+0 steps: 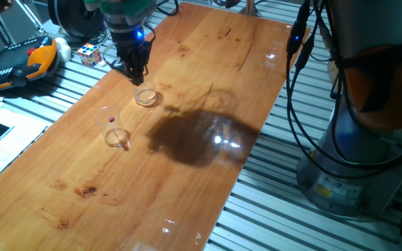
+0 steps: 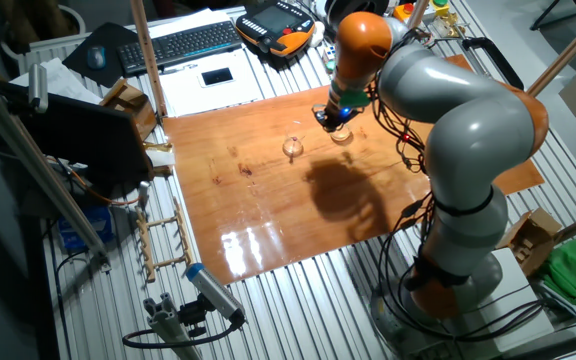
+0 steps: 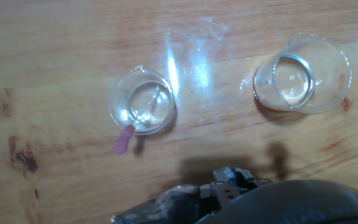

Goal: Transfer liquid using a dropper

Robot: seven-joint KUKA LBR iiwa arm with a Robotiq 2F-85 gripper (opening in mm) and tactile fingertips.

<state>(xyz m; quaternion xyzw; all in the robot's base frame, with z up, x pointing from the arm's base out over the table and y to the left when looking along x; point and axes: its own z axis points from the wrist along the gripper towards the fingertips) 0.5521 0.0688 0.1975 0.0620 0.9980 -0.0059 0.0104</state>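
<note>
The dropper (image 3: 140, 118) leans inside a clear glass (image 3: 143, 101), its pink bulb (image 3: 124, 140) sticking out over the rim. In one fixed view that same glass (image 1: 116, 134) stands left of centre on the table, the red bulb (image 1: 111, 120) at its top. A second clear glass (image 1: 145, 96) stands a little farther back. My gripper (image 1: 137, 75) hangs above and in front of this second glass, holding nothing. Its fingertips look close together, but I cannot see the gap. The liquid is too faint to make out in either glass.
The wooden table top (image 1: 187, 174) carries both glasses (image 2: 293, 148) (image 2: 343, 135). A Rubik's cube (image 1: 89, 53) and an orange-black pendant (image 1: 19, 61) lie off its far left edge. Beside the table's right side stands the arm's base (image 1: 354, 160) with its cables.
</note>
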